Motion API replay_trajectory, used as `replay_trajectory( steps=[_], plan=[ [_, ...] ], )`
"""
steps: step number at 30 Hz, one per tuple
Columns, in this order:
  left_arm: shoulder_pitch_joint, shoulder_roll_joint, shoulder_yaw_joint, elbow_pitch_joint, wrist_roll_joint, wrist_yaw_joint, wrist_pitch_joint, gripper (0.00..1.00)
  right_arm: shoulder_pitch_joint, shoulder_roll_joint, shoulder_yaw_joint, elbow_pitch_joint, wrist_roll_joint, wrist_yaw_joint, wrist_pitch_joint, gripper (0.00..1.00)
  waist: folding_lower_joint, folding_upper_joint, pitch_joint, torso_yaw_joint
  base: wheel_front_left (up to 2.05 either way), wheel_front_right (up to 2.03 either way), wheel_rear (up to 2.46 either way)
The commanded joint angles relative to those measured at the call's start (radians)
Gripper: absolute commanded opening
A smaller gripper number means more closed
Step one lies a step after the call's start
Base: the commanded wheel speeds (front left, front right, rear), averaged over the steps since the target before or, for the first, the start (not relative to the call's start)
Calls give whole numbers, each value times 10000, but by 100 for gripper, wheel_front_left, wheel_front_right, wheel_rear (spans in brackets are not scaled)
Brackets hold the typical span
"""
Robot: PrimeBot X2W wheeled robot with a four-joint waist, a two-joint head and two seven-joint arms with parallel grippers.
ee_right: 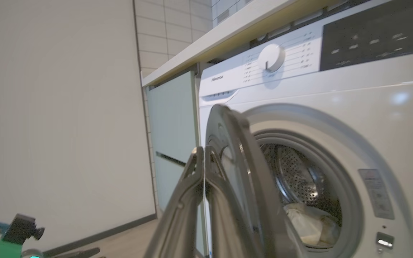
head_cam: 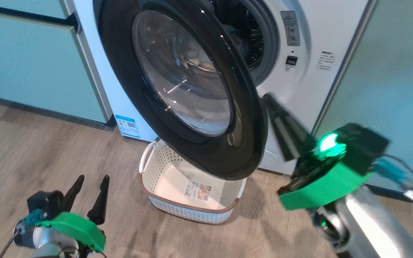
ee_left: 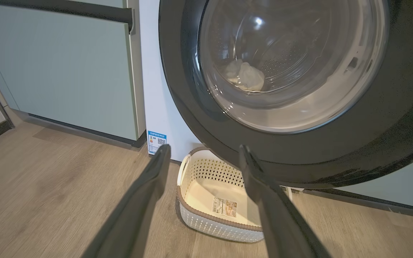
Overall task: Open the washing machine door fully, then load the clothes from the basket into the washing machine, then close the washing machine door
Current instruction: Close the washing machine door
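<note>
The washing machine (head_cam: pixel 299 93) (ee_right: pixel 335 93) stands with its black glass-bowled door (head_cam: pixel 181 71) (ee_left: pixel 299 150) (ee_right: pixel 235 161) partly swung out over the basket (head_cam: pixel 188 207) (ee_left: pixel 221 229). The white basket is empty; a label shows on its bottom. Pale cream clothes (ee_right: pixel 310 225) (ee_left: pixel 246 75) lie low in the steel drum. My right gripper (head_cam: pixel 268 98) (ee_right: pixel 203 150) is shut on nothing, its tips close beside the door's free edge; whether they touch it I cannot tell. My left gripper (head_cam: pixel 93 178) (ee_left: pixel 203 150) hangs open low at the left, apart from the basket.
Pale green cabinets (head_cam: pixel 31 61) (ee_left: pixel 66 64) flank the machine's left side, and a pale green panel (head_cam: pixel 400 79) stands on its right. The floor is wood plank (head_cam: pixel 31 150). A countertop (ee_right: pixel 228 32) runs above the machine.
</note>
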Motion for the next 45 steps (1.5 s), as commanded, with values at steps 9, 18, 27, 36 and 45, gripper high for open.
replay_trajectory(
  steps=[9,18,27,36,45],
  plan=[
    [-693,150,307,-184,2,-13,-105,100,-449,529,1485,792,124,2,-63,0,0,0,11,373,0,0,0],
    [-823,17,361,-117,8,-13,-105,100,216,706,2044,2065,303,2,-63,0,0,0,77,499,0,0,0],
    [-885,-53,311,-113,36,-13,-105,100,436,711,2111,2788,499,2,-63,0,0,0,204,520,0,0,0],
    [-1071,-118,88,-70,2,-13,-105,100,76,711,1735,3137,513,2,-63,0,0,0,497,543,0,0,0],
    [-1348,-188,-66,-71,25,-13,-105,100,-335,712,1044,3423,662,2,-63,0,0,0,829,531,0,0,0]
  ],
)
